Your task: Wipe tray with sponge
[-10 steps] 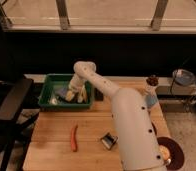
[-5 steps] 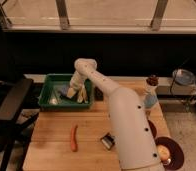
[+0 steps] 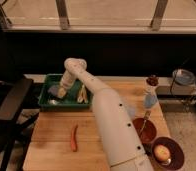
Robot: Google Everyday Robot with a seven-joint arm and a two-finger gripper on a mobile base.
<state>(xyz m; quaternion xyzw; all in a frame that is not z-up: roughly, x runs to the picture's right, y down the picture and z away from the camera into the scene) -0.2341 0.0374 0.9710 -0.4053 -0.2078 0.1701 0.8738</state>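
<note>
Sponge: the sponge [image 3: 54, 91] is a small blue-grey block inside the tray, in its left half, low near the tray floor.
Tray: the green tray [image 3: 45, 95] stands on the far left part of the wooden tabletop [image 3: 51, 145]. Its long axis runs from left to right.
End effector: the end effector [image 3: 60, 92] is down inside the tray, at the tip of the white arm that reaches from the near right toward the far left. Its fingers are closed and the sponge sits directly at their tip, so I judge that it grips the sponge.
Key relation: the sponge is not apart from the end effector. It is at the tip, a little to the left of it. The long axis of the sponge itself I cannot tell.
Arm: there is only one arm, so no choice of a nearer one exists.
Other content of tray: some pale yellow pieces [image 3: 82, 94] lie in the right half, just beside the arm.
Step in hand: in my judgement, a wiping stroke on the left part of the tray floor.
Next move: it probably calls for sliding the sponge along the long axis of the tray while pressing it down.
Risk: a stroke to the right could push the yellow pieces, and the tray could shift on the tabletop.
Elsewhere: an orange long thing [image 3: 74, 137] lies on the near tabletop, well apart from the tray.
</note>
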